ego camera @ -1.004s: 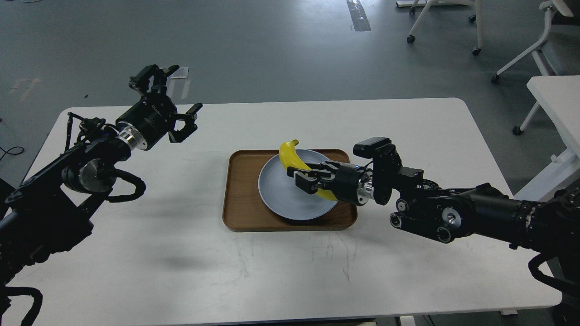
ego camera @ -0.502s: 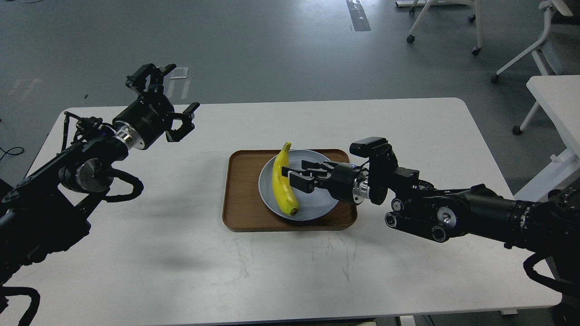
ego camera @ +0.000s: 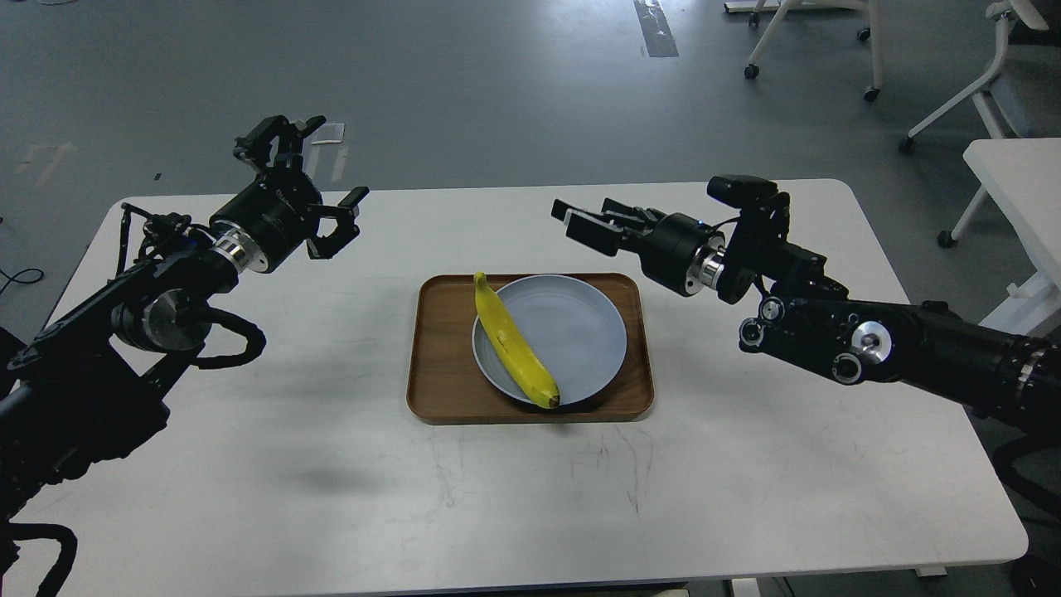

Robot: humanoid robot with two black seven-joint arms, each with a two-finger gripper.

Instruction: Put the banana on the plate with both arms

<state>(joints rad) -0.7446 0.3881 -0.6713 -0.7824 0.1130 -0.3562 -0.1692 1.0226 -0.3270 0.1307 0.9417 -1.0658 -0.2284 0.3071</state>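
Observation:
The yellow banana (ego camera: 514,344) lies across the left side of the pale blue plate (ego camera: 572,332), its ends over the rim and its dark tip toward the front. The plate sits in a brown wooden tray (ego camera: 439,356). My right gripper (ego camera: 580,224) is nearly shut and empty, raised above the table behind and to the right of the plate. My left gripper (ego camera: 315,186) is open and empty, held high over the table's far left, well away from the plate.
The white table (ego camera: 331,481) carries the tray at its middle. A second white table (ego camera: 1015,178) and wheeled chairs (ego camera: 953,91) stand at the right beyond the table's edge. Grey floor lies behind.
My right gripper pushed the banana, which settled onto the plate's left side, then the gripper rose and drew back to the right. The left arm barely moved.

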